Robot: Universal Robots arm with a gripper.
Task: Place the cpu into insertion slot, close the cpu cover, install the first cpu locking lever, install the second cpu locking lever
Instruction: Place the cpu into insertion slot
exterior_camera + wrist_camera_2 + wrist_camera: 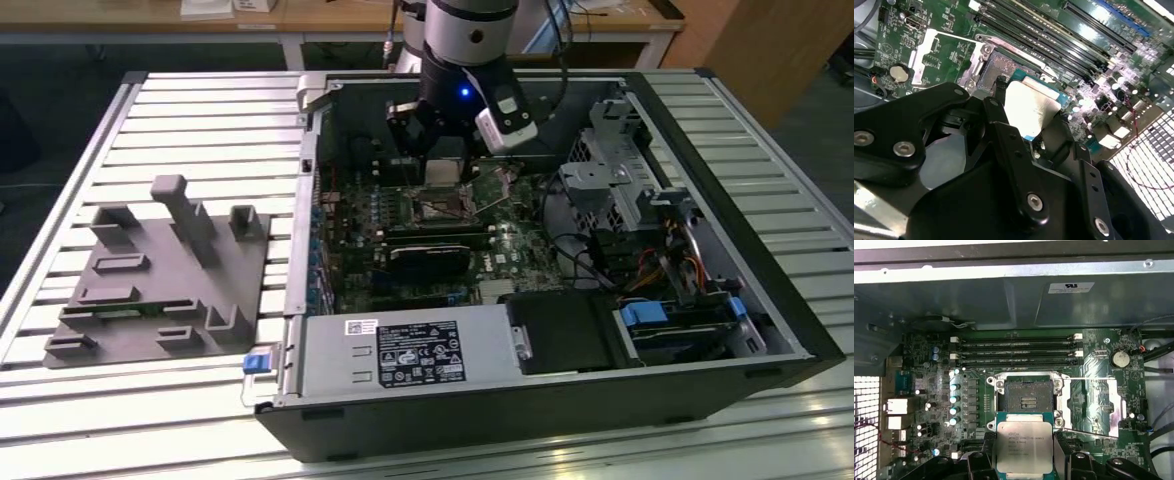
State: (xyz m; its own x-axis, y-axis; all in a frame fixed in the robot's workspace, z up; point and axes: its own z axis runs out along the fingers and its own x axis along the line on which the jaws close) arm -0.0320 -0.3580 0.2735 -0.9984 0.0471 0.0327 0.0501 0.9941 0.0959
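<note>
Jaws clamped on two opposite edges, our gripper held the cpu near the bare insertion slot, the cpu cover swung open beside it, and we judged that a tilted or offset chip could damage the slot's contacts.

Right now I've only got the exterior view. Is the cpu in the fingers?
Observer: Yes. In the first wrist view the gripper has the cpu pinched between its fingers, metal face toward the camera.
Operator: Seated yet?
Observer: No. The insertion slot is empty, and the cpu is held short of it.
Operator: Cover?
Observer: The cpu cover is open, tilted up beside the slot.
</note>
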